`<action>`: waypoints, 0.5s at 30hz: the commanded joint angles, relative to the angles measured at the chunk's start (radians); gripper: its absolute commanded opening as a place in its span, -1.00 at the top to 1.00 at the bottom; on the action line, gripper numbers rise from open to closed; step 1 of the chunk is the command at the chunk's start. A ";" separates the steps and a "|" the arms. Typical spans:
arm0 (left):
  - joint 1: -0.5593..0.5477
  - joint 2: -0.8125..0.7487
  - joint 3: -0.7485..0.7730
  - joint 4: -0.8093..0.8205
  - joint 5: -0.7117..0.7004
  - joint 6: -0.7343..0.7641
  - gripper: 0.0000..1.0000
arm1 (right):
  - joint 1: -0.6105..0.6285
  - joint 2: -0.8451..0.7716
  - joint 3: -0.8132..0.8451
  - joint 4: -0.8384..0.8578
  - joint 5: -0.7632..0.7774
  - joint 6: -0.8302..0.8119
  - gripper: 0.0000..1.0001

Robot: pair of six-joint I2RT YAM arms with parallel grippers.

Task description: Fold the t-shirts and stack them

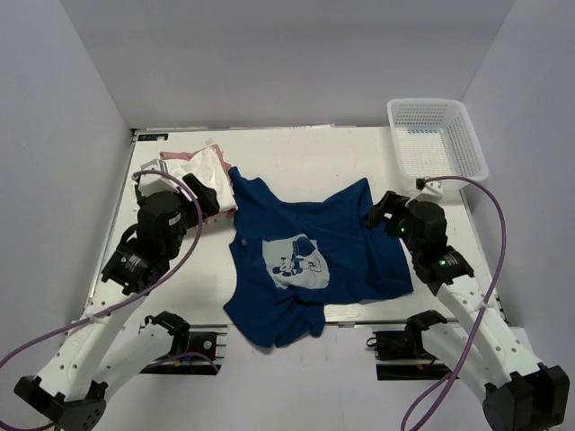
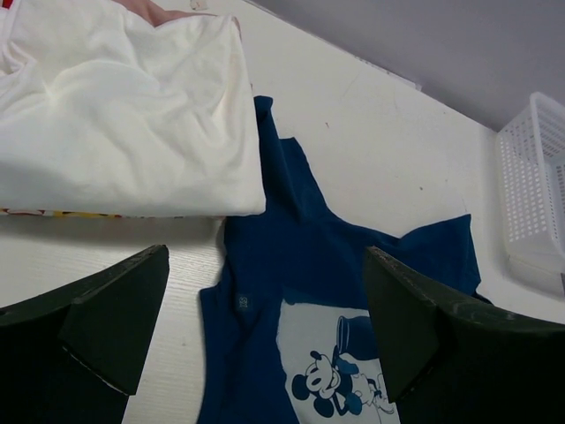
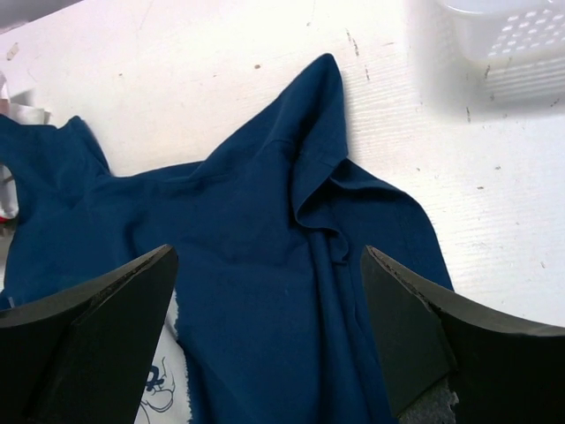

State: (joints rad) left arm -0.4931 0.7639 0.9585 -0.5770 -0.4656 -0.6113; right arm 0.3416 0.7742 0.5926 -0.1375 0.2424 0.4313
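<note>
Finds the navy t-shirt [image 1: 314,242] rumpled and print-up across the middle of the bench [image 1: 305,148], long axis running roughly from its near-left end at the bench's near edge to a pointed corner at far right. Has a second corner reaching far-left to touch the folded white t-shirt [image 1: 214,175], with the pink t-shirt [image 1: 175,155] showing past its far edge. Shows the left end effector [image 2: 265,265] spread wide and empty over the meeting of white and navy cloth, the right end effector [image 3: 267,261] likewise wide apart, gripping nothing, over the navy far-right corner, with the white mesh basket [image 1: 437,135] apart at the bench's far right.
</note>
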 commanded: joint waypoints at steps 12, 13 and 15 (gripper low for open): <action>0.040 0.253 -0.096 -0.043 -0.071 -0.225 -1.00 | 0.000 0.049 -0.025 0.114 -0.081 -0.052 -0.80; 0.059 0.283 -0.096 -0.043 -0.082 -0.237 -1.00 | 0.004 0.057 -0.024 0.115 -0.089 -0.055 -0.80; 0.082 0.356 -0.096 -0.008 -0.068 -0.237 -1.00 | 0.000 0.071 -0.027 0.105 -0.104 -0.055 -0.80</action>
State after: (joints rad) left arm -0.4442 1.0592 0.8730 -0.6048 -0.5152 -0.8074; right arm 0.3416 0.8345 0.5724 -0.0772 0.1638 0.3962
